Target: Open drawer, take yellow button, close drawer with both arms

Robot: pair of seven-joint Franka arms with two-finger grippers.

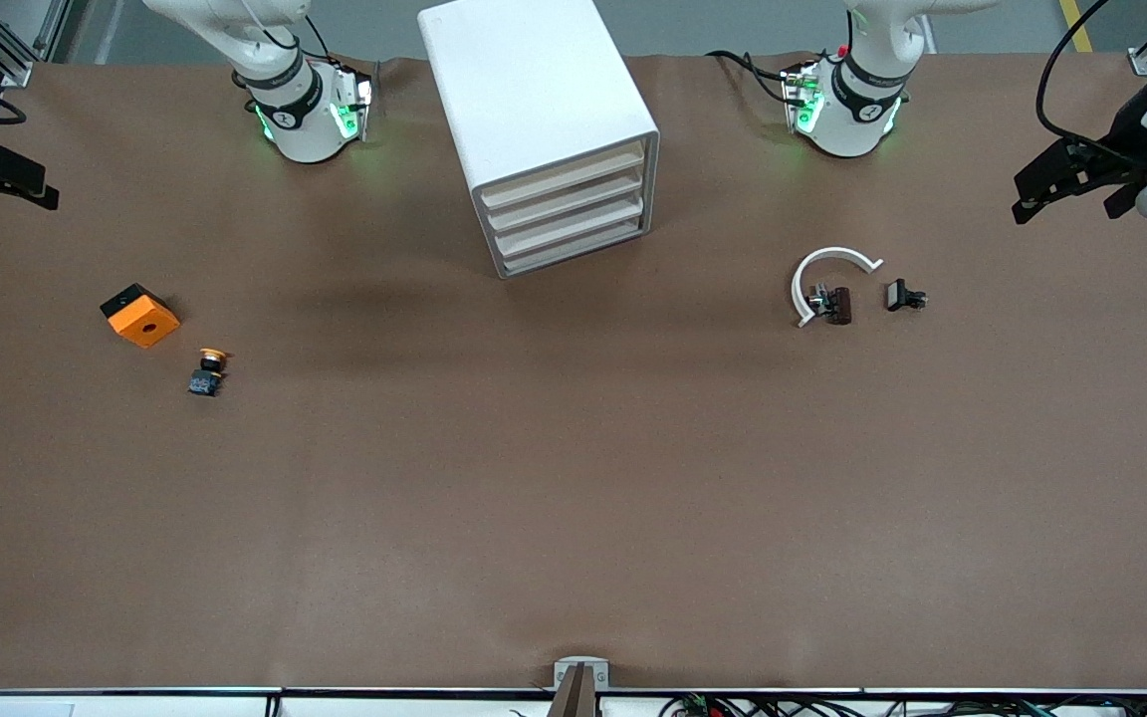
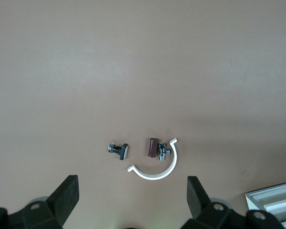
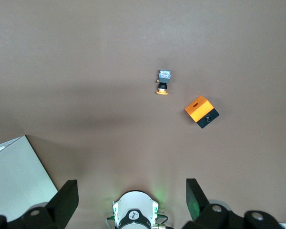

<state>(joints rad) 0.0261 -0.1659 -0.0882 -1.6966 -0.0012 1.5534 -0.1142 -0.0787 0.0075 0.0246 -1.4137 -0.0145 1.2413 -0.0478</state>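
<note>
The white cabinet (image 1: 534, 100) stands between the arms' bases. Its top drawer (image 1: 564, 171) is shut, like the three below it. The button (image 1: 207, 370), black with an orange-gold cap, lies on the table toward the right arm's end, next to the orange block (image 1: 139, 315). It also shows in the right wrist view (image 3: 163, 82). My right gripper (image 1: 31, 189) hangs open and empty over the table's edge at that end; the right wrist view (image 3: 131, 200) shows it wide open. My left gripper (image 1: 1071, 204) is open and empty, high over the left arm's end, as the left wrist view (image 2: 132, 200) also shows.
A white curved band (image 1: 832, 269) with a brown clip part (image 1: 837, 304) and a small black clip (image 1: 904, 296) lie toward the left arm's end; the band shows in the left wrist view (image 2: 157, 169). The orange block shows in the right wrist view (image 3: 201, 111).
</note>
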